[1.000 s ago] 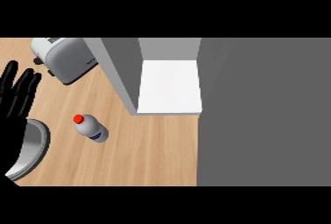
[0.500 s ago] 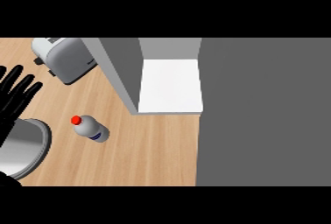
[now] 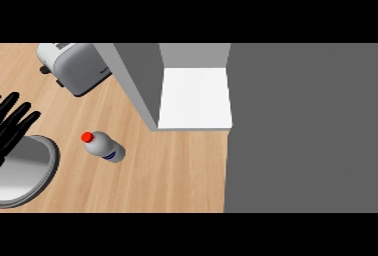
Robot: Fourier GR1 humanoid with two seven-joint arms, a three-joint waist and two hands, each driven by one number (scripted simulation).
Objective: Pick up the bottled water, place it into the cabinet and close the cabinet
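A small water bottle [image 3: 103, 146] with a red cap stands on the wooden counter, left of centre. The cabinet [image 3: 196, 97] is open, its white shelf bare, with the grey door [image 3: 136, 82] swung out on the right. My left hand [image 3: 15, 125] rests at the left edge, fingers straight and pointing up, well apart from the bottle. The right hand shows nowhere in the head view.
A silver toaster [image 3: 74, 67] sits at the upper left. A round metal pan [image 3: 26, 172] lies at the lower left, just below my left hand. A large grey cabinet door [image 3: 303, 130] fills the right side.
The left hand has drawn back a little to the left, so more of the pan shows. The bottle and cabinet stay where they were on the counter.
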